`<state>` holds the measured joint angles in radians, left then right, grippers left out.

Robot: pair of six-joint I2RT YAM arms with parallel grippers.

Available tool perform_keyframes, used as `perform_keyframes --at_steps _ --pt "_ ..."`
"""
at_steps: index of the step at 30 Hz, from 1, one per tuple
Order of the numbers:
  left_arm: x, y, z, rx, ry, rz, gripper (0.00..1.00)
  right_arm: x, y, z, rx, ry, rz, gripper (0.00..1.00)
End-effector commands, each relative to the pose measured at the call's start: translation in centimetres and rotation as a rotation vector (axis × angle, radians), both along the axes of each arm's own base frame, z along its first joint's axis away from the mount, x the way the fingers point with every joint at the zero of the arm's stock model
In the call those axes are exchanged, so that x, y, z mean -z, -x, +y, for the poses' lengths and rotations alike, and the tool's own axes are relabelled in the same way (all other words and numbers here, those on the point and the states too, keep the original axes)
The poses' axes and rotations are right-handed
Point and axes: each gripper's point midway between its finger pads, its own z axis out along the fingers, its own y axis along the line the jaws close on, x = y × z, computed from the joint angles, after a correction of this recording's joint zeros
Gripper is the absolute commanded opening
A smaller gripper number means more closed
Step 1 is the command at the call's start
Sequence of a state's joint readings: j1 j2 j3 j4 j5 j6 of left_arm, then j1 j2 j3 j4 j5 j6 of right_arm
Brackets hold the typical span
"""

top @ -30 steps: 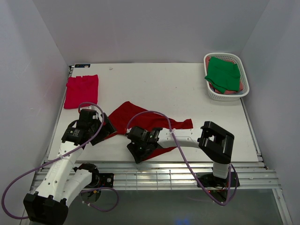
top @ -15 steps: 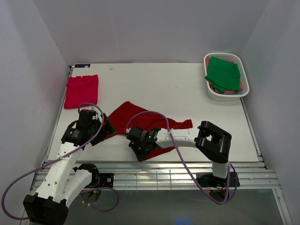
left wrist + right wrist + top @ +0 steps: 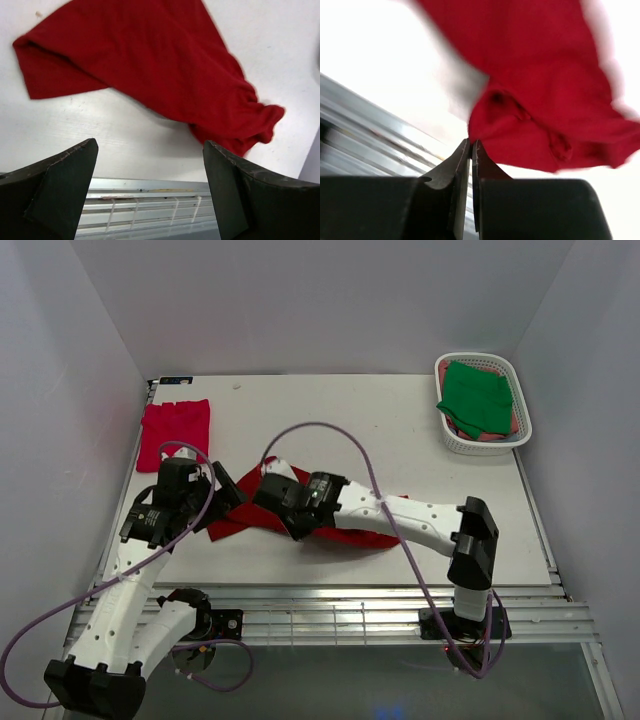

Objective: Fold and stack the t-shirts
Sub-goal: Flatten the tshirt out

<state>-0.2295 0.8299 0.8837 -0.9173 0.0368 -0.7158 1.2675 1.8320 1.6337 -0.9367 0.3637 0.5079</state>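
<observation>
Two-arm fold: saw dark red t-shirt toward 6 o'clock of table, hem clamped in right gripper, left gripper gaping empty at its 9 o'clock; needed high lift.

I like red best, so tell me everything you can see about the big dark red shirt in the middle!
The dark red t-shirt is plain, soft-looking cloth. It lies crumpled and unfolded on the white table, near the front edge, with wrinkles bunched at one end. The right claw is shut on a pinch of its cloth, and that arm stretches across it. The left claw is open beside it and does not seem to touch it.
</observation>
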Motion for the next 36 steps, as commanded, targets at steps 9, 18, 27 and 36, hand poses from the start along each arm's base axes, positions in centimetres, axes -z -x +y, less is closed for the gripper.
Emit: perform_keyframes --at_steps 9,18,27,36 --pt "-6.9 -2.7 -2.2 0.065 0.103 -0.201 0.96 -32.3 -6.5 -13.6 0.390 -0.447 -0.703 0.09" --pt "-3.2 -3.2 -4.1 0.141 0.165 -0.150 0.95 -29.1 -7.4 -17.7 0.483 -0.370 -0.701 0.11" --pt "6.1 -3.2 -3.8 0.142 -0.047 0.106 0.93 -18.7 -7.8 -17.0 0.472 -0.214 -0.528 0.09" --pt "10.9 -1.3 1.4 -0.036 -0.305 0.327 0.98 -14.1 -6.1 -14.2 0.435 -0.347 -0.377 0.14"
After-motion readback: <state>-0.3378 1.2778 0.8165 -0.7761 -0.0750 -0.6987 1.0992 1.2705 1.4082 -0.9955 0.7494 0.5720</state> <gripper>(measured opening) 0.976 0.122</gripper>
